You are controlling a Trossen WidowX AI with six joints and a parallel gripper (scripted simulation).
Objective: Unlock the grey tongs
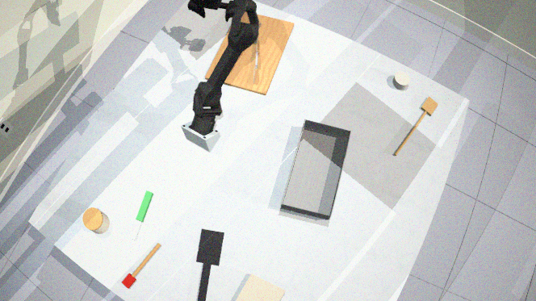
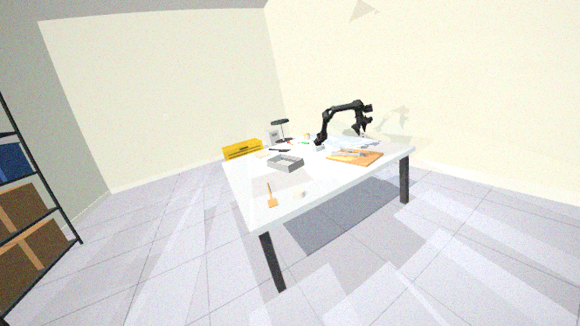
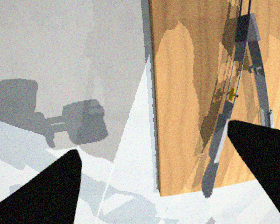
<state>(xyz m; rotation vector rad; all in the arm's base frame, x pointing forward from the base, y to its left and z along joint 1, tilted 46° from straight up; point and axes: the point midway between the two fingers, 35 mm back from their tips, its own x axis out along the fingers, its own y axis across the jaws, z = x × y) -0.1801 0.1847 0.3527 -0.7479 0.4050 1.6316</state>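
The grey tongs (image 1: 256, 66) (image 2: 349, 153) (image 3: 247, 28) lie on the wooden board (image 1: 278, 46) (image 2: 371, 159) (image 3: 176, 100). In the wrist view their two arms spread apart in a narrow V below a dark grey block, with a small yellow part by one arm. One arm's end reaches near the board's edge. My gripper (image 1: 215, 17) (image 2: 361, 133) (image 3: 156, 142) is wide open and empty, raised above the table beside the board. Its right finger hides part of the tongs in the wrist view. The roasting tin (image 1: 340, 175) (image 2: 275, 166) holds nothing.
A wooden spatula (image 1: 429, 106) and a white round pot (image 1: 401, 80) lie beyond the tin. A green-handled tool (image 1: 144, 206), a wooden-lidded jar (image 1: 93, 219), a red-headed brush (image 1: 129, 281), a black turner (image 1: 210, 247) and a cream block (image 1: 260, 288) are on the arm's other side.
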